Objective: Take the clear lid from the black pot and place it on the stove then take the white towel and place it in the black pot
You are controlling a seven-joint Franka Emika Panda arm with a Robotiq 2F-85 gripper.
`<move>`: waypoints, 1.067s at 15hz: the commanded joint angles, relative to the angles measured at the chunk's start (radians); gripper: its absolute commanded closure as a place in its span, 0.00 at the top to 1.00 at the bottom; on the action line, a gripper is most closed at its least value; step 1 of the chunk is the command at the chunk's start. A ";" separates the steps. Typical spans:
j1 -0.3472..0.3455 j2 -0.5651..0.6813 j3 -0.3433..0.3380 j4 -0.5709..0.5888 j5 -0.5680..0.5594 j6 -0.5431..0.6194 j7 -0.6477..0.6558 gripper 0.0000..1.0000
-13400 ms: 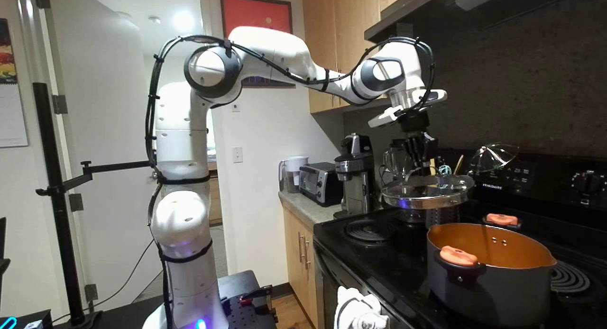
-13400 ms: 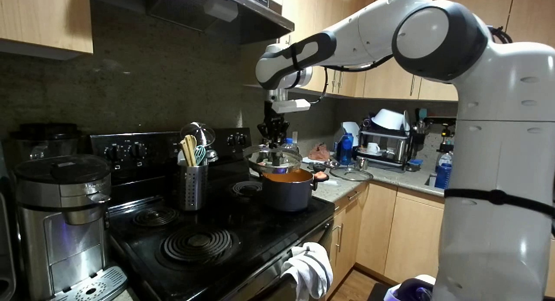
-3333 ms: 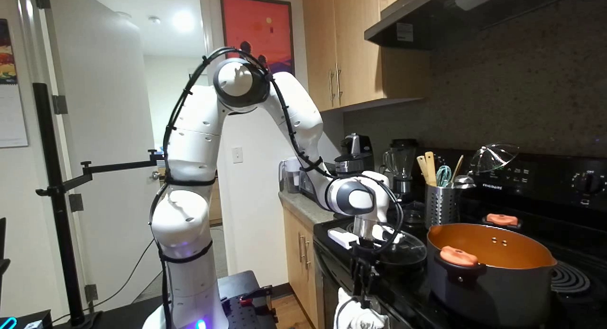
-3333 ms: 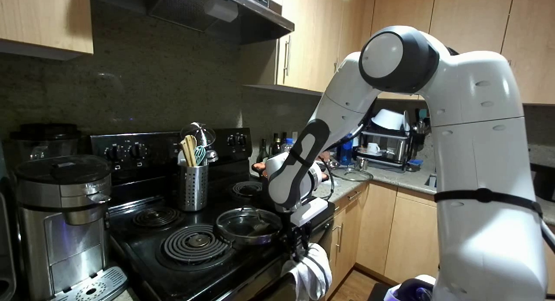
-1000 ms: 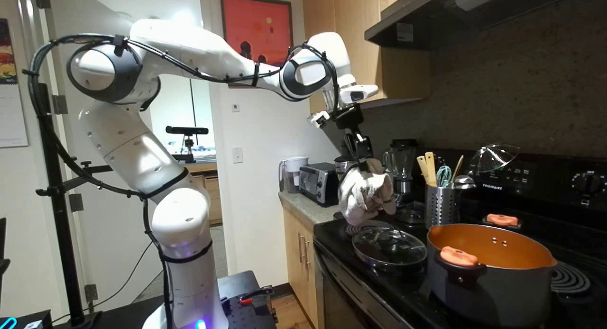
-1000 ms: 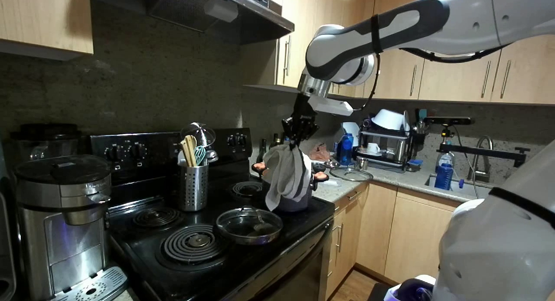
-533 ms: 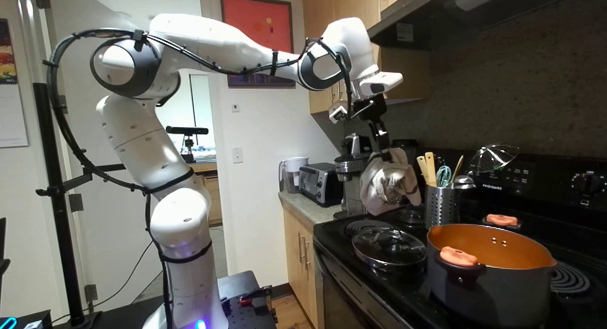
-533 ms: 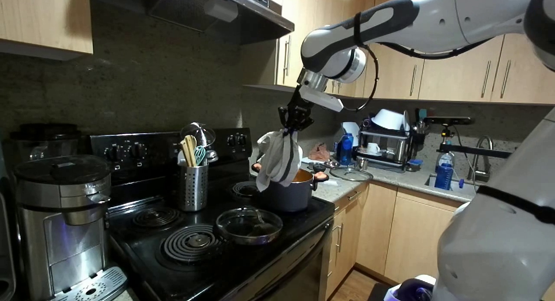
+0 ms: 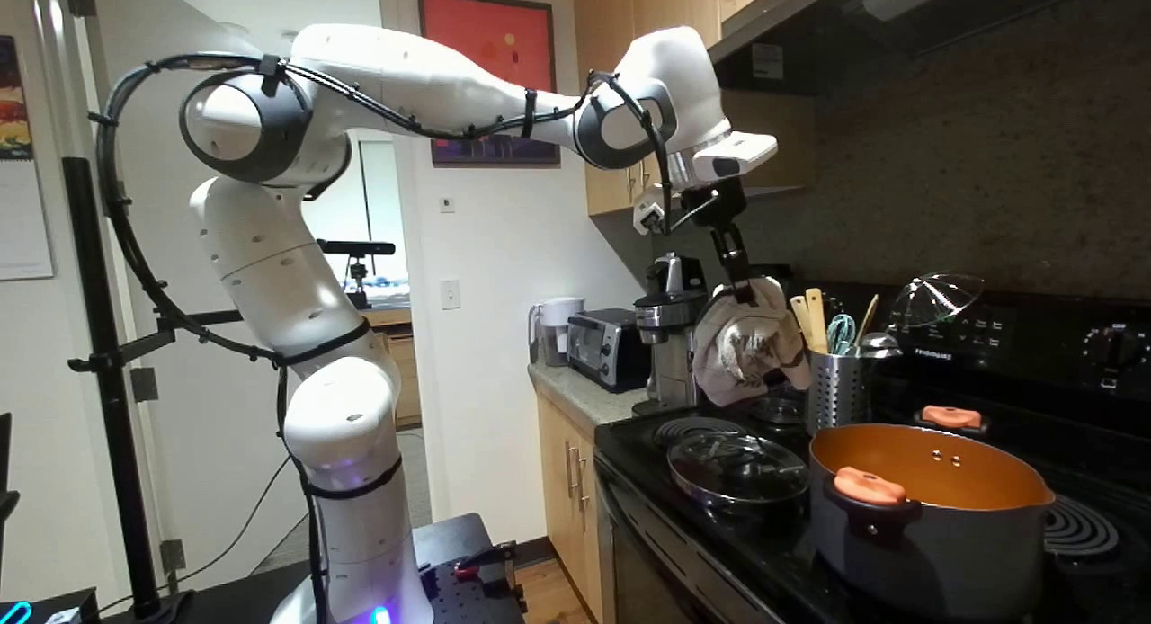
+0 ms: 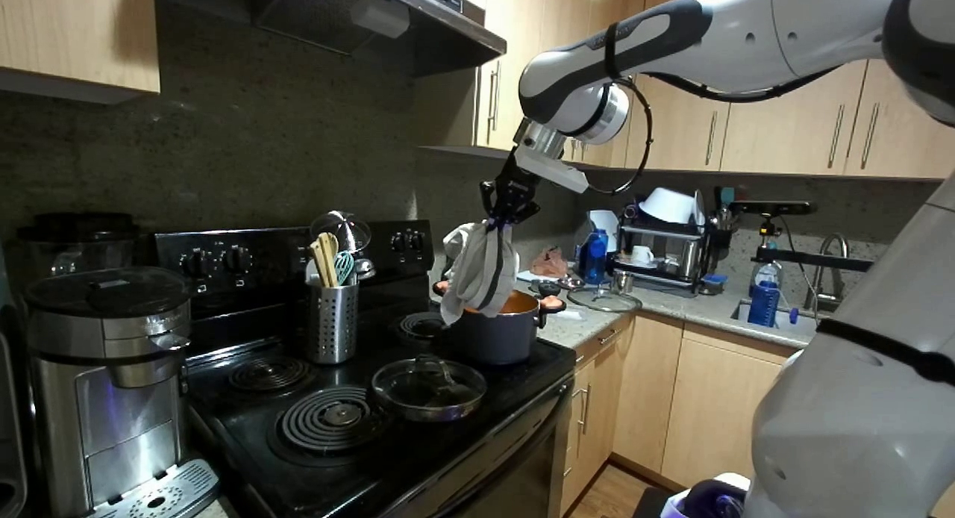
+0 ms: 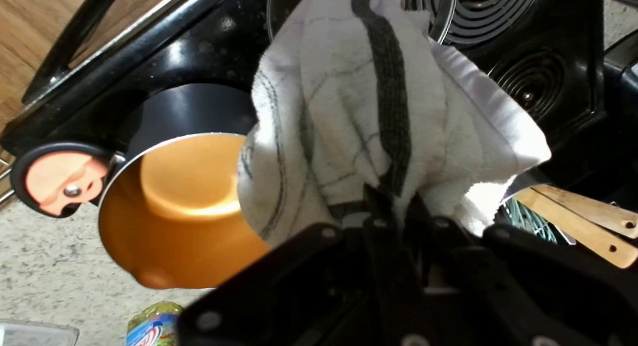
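My gripper (image 9: 743, 293) is shut on the white towel (image 9: 751, 345), which has dark stripes and hangs bunched above the stove (image 10: 231, 413). The towel (image 10: 477, 279) and gripper (image 10: 500, 223) also show in an exterior view. In the wrist view the fingertips (image 11: 396, 201) pinch the towel (image 11: 339, 96), which covers part of the pot's rim. The black pot (image 9: 935, 552) stands on the stove with its orange inside bare where visible, towel to its side and higher. The clear lid (image 9: 737, 471) lies flat on the stove beside the pot, also in an exterior view (image 10: 429, 391).
A steel utensil holder (image 9: 836, 395) with wooden tools stands behind the pot, near the towel. The range hood (image 10: 388, 25) is above. A coffee machine (image 10: 112, 384) stands beside the stove. A bottle (image 11: 154, 328) is on the counter by the pot.
Earlier the gripper held the lid in the air; the lid then lay on the stove. The towel was taken from the oven front, lifted, and has since moved toward the stove's back and the pot.
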 commanded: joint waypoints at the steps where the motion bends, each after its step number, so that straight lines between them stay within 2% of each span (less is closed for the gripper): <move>1: -0.018 0.029 0.010 0.030 0.011 -0.004 0.018 0.03; 8: -0.048 0.159 -0.028 0.223 0.085 -0.041 0.125 0.03; 16: -0.100 0.387 -0.058 0.412 0.054 -0.032 0.300 0.03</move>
